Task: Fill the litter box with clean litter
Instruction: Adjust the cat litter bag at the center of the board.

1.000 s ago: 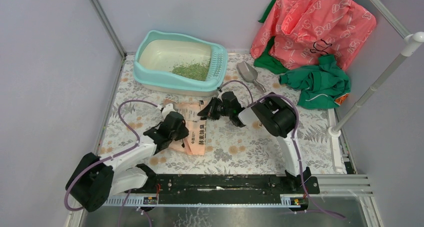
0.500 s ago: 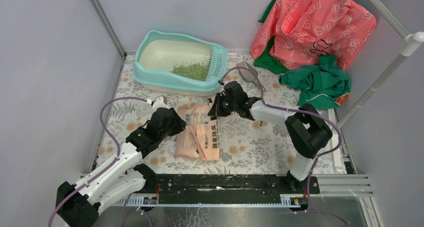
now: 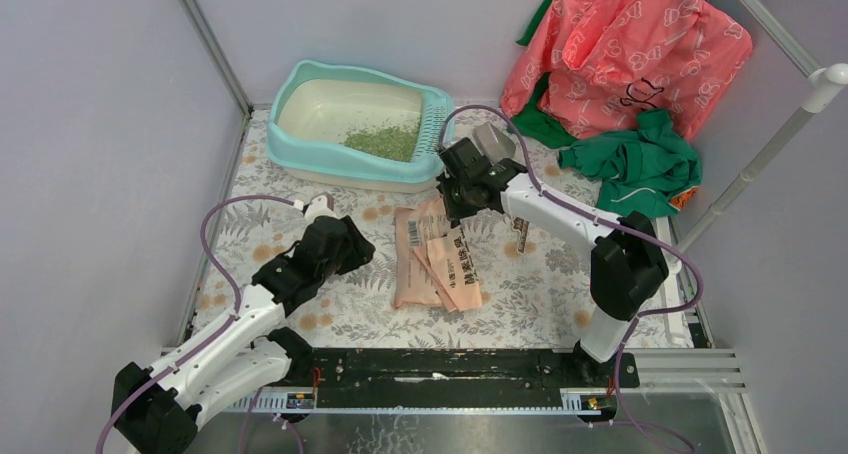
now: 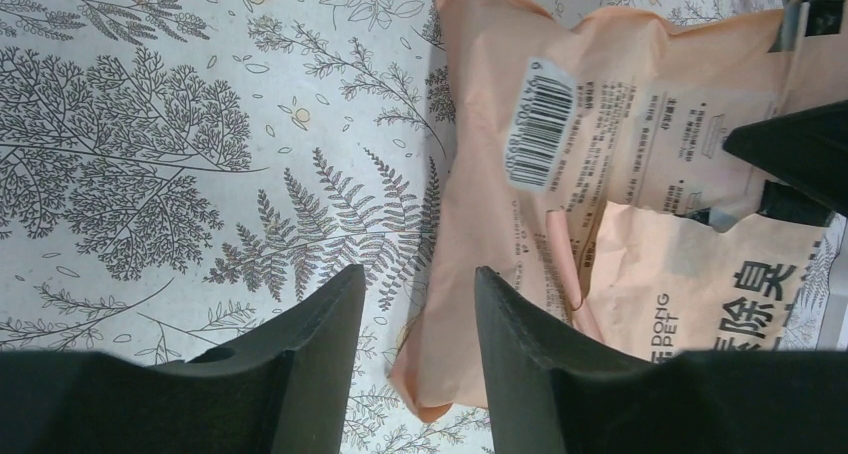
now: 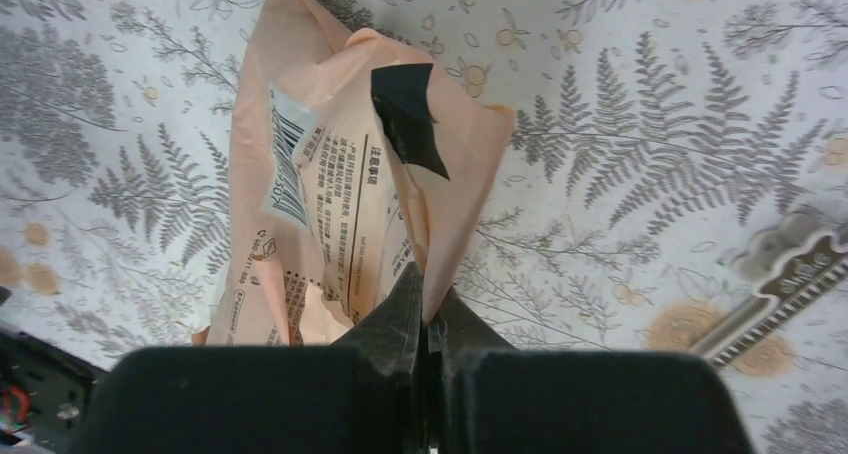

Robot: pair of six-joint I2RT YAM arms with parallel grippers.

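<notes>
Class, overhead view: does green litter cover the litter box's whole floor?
No, the clean litter forms one patch by the grille end of the litter box; most floor is bare.

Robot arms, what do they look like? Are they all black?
No. The left arm and right arm have white links between chunky black joints. A thin purple cable loops along each. The left gripper and right gripper each have two plain black, tapering fingers.
</notes>
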